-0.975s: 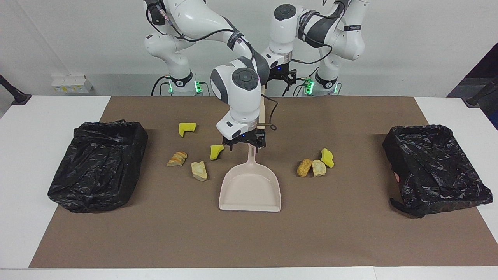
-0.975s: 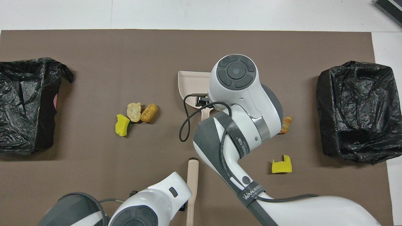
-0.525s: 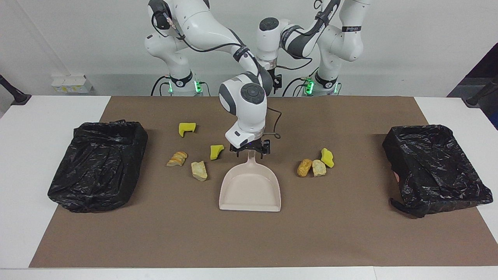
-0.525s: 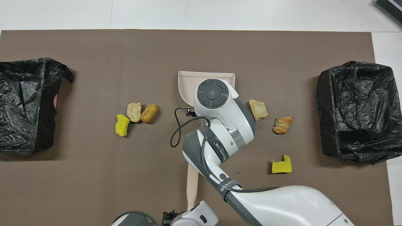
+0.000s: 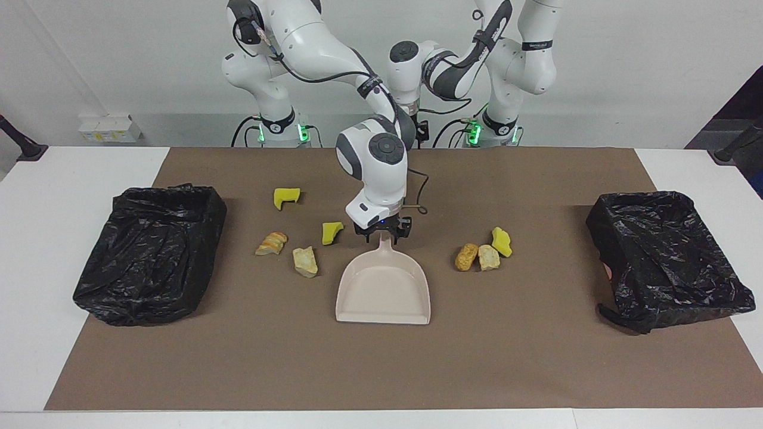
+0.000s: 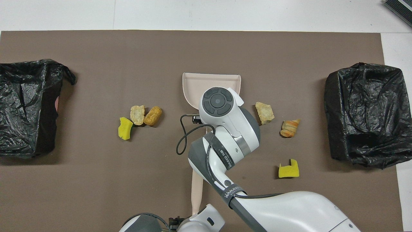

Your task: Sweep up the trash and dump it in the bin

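Trash (image 5: 305,261) lay unswept on the bench (image 5: 381,369), some chunks to each side of the right tool (image 5: 383,233), whose grip on the dustpan (image 5: 384,292) handle I cannot tell. Left tool (image 6: 175,223) waited open by the brush (image 6: 196,190). Bins (image 5: 152,253) seemed empty.

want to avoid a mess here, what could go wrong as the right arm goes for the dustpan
1. The right tool is at the thin handle of the dustpan; an off-centre grip could let the pan tip or swing when lifted.
2. A yellow chunk lies just beside that handle, toward the right arm's end; the tool could knock it away.
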### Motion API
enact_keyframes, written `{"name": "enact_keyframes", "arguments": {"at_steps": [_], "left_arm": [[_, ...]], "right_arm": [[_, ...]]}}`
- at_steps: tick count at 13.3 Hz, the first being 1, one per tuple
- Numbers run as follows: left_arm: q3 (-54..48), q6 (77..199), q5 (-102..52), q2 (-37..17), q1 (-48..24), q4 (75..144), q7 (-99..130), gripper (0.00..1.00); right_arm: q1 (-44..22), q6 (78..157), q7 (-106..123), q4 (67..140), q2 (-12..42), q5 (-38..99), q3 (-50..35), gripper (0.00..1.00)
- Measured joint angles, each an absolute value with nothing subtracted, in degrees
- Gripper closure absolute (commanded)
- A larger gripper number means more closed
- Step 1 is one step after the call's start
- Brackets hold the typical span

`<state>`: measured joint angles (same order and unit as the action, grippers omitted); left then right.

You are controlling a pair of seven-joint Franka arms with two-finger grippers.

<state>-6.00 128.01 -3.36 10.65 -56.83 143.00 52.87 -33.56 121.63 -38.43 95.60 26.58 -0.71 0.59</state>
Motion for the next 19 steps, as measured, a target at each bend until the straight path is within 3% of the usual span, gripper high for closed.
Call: {"name": "enact_keyframes", "arguments": {"at_steps": [1,2,3,4,5,7,11,15,19], "left_arm": [[-6.0,128.0,-3.4,10.3,-57.0,143.1,53.4,0.24],[-6.0,128.2,-3.4,9.6,-57.6,143.2,54.0,0.28],[-6.0,128.8,-3.4,8.8,-58.2,143.2,54.6,0.28],[-6.0,128.9,-3.4,8.3,-58.3,143.0,54.9,0.48],[-5.9,129.0,-3.4,8.1,-58.3,142.7,54.9,0.74],[-5.7,129.0,-3.4,8.1,-58.3,142.4,55.0,1.0],[-5.1,128.9,-3.4,8.1,-58.2,142.1,55.1,1.0],[-4.1,122.4,-3.3,10.1,-56.7,139.0,55.1,1.0],[-3.8,113.3,-3.2,14.5,-47.2,137.4,47.8,1.0]], "right_arm": [[-33.7,121.7,-38.4,95.5,26.5,-0.7,0.6,0.63],[-33.8,121.7,-38.4,95.4,26.5,-0.7,0.6,0.72],[-33.8,121.8,-38.4,95.4,26.4,-0.7,0.6,0.93],[-33.9,121.8,-38.4,95.4,26.3,-0.7,0.6,1.0],[-33.8,121.8,-38.4,95.4,26.3,-0.7,0.6,1.0],[-33.7,121.8,-38.3,95.2,26.2,-0.7,0.8,1.0],[-32.3,121.3,-30.6,94.8,24.9,-0.7,1.3,1.0],[-29.2,118.7,-8.2,94.8,23.6,-0.7,1.4,1.0],[-27.6,118.3,10.3,94.8,23.5,-1.1,1.5,1.0]]}}
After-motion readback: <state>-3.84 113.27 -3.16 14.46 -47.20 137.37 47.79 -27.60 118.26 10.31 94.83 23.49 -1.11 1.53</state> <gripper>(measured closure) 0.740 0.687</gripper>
